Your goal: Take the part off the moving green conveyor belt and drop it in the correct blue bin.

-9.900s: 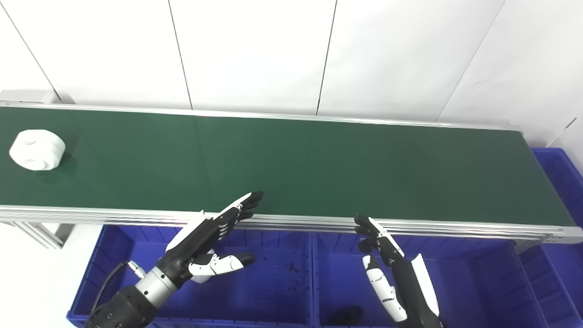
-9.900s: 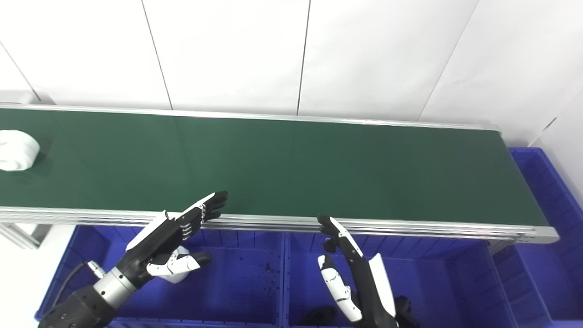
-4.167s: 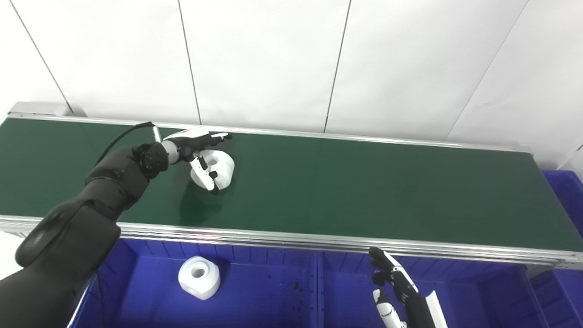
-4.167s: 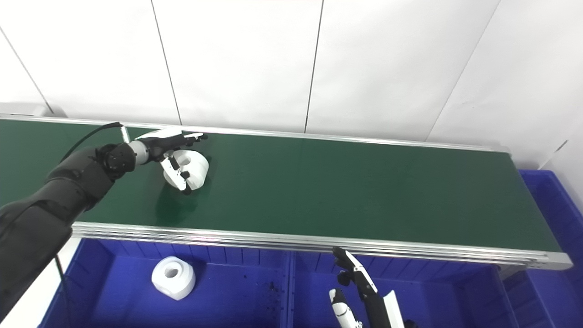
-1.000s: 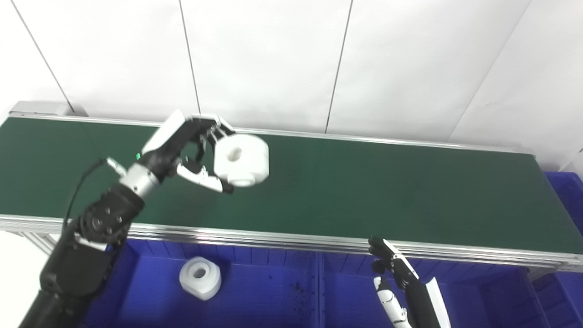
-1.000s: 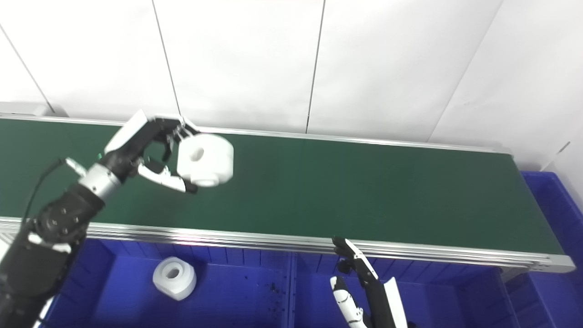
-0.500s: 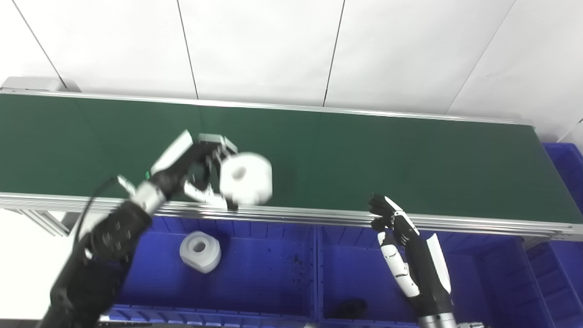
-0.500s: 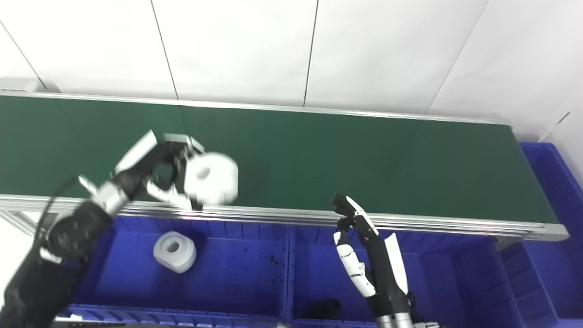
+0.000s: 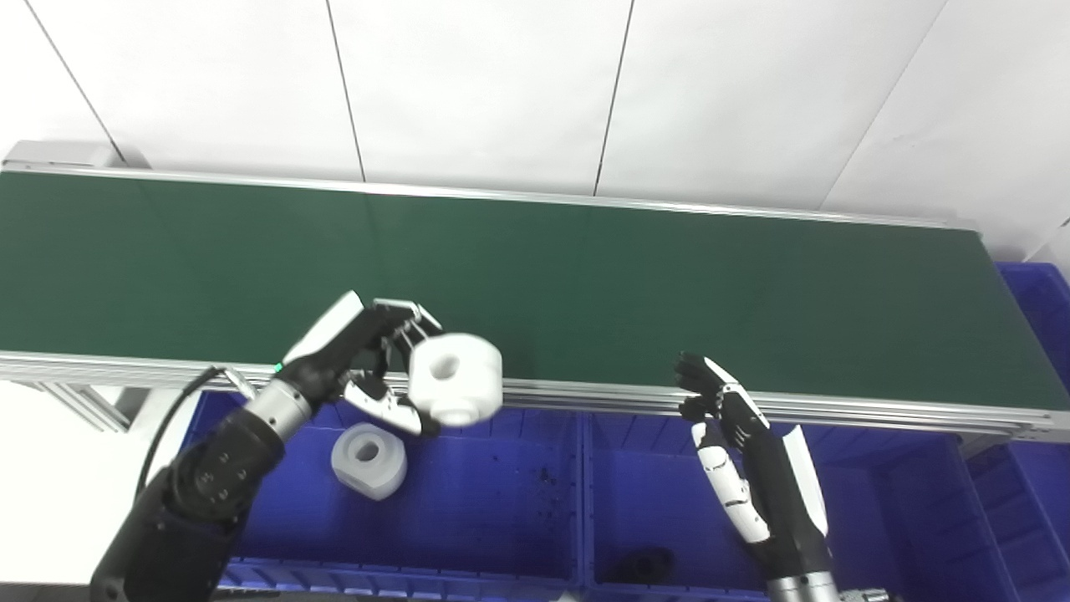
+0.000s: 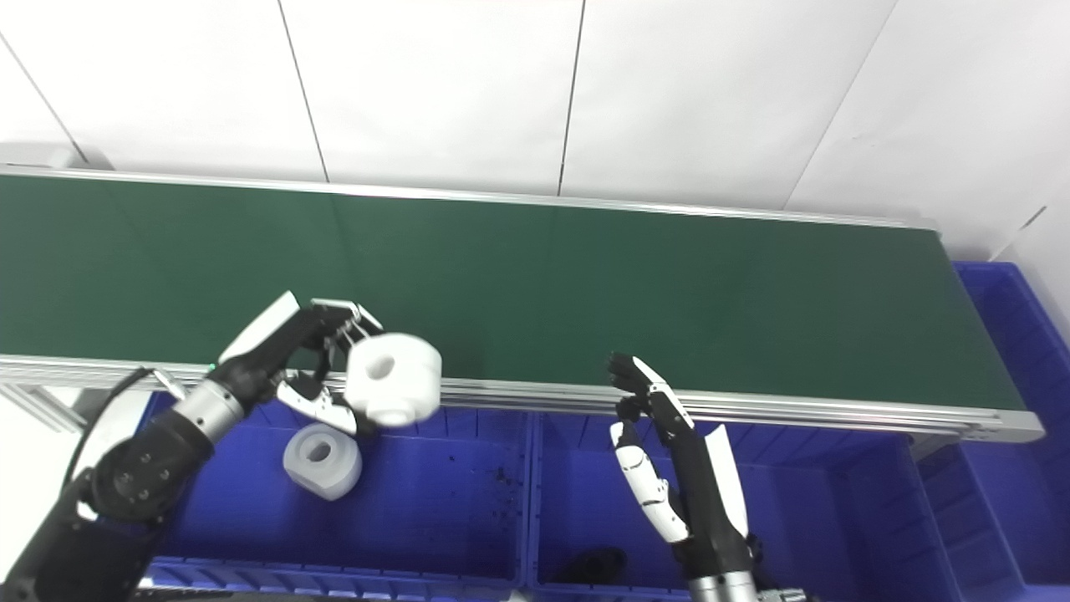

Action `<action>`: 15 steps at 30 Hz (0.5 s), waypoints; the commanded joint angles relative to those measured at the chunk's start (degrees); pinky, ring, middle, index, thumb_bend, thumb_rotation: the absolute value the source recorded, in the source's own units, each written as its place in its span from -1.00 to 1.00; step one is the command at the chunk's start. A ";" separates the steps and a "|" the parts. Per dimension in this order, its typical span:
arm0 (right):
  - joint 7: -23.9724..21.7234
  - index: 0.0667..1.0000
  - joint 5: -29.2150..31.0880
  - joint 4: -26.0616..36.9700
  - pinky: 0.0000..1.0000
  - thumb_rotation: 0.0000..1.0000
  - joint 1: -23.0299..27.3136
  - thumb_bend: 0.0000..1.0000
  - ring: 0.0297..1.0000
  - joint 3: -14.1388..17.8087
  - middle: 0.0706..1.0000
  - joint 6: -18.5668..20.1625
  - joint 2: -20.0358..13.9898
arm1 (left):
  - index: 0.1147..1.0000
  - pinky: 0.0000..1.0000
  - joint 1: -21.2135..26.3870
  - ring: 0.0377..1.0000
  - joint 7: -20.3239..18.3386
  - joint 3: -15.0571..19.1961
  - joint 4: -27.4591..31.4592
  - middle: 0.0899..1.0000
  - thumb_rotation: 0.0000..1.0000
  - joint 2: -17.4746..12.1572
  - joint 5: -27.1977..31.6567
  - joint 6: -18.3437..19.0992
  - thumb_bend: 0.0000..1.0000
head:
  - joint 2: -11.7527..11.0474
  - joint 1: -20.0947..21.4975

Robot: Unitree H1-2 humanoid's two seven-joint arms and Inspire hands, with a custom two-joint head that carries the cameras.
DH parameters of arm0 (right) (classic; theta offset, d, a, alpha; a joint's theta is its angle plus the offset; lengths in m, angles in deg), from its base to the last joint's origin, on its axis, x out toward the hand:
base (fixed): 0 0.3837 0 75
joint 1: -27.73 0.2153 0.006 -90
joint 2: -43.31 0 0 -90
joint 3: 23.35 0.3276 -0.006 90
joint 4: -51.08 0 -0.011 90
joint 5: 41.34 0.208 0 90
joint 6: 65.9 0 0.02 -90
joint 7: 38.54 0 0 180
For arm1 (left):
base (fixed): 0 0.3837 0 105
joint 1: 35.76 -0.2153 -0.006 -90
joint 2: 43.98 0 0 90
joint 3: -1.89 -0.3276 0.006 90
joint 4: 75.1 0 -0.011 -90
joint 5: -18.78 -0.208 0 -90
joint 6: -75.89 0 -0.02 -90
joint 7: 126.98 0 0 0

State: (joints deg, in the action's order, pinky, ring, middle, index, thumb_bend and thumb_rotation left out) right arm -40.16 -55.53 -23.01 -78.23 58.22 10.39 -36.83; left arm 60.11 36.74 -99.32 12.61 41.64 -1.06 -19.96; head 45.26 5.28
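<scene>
My left hand (image 9: pixel 368 359) is shut on a white ring-shaped part (image 9: pixel 456 379) with a round hole. It holds the part in the air over the near rail of the green conveyor belt (image 9: pixel 585 284), above the back edge of the left blue bin (image 9: pixel 501 502). A second white part (image 9: pixel 369 460) of the same kind lies in that bin, below the hand. My right hand (image 9: pixel 736 435) is open, fingers up, over the middle blue bin (image 9: pixel 869 502) just in front of the belt's rail.
A dark part (image 9: pixel 644 564) lies at the front of the middle bin. Another blue bin (image 9: pixel 1036 309) stands past the belt's right end. A white panelled wall rises behind the belt. The belt frame's leg (image 9: pixel 79 401) shows at the left.
My left hand has carried the white part from over the belt toward me, down to over the near rail. The right hand has hardly moved.
</scene>
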 commanded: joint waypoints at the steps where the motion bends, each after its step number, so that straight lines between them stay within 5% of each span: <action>1: -0.18 0.69 0.85 1.75 0.56 0.82 0.35 -0.19 0.66 0.25 0.68 -0.29 0.08 | -0.15 -0.66 1.02 -0.26 1.69 0.30 2.14 -0.18 -1.00 -0.37 -1.09 -0.66 0.00 | 0.06 -0.05; 15: -0.14 0.69 0.79 2.28 0.56 0.80 -0.47 -0.18 0.65 -0.01 0.67 -0.43 0.41 | -0.10 -0.63 -0.80 -0.31 5.66 -4.58 1.25 -0.18 -1.00 -0.96 -13.45 -3.86 0.00 | 0.38 0.22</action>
State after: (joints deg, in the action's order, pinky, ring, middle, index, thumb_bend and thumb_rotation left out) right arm -40.38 -54.63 -22.76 -78.86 58.11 10.39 -36.68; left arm 58.41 40.43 -104.46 12.60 41.60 -14.28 -21.91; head 45.62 5.54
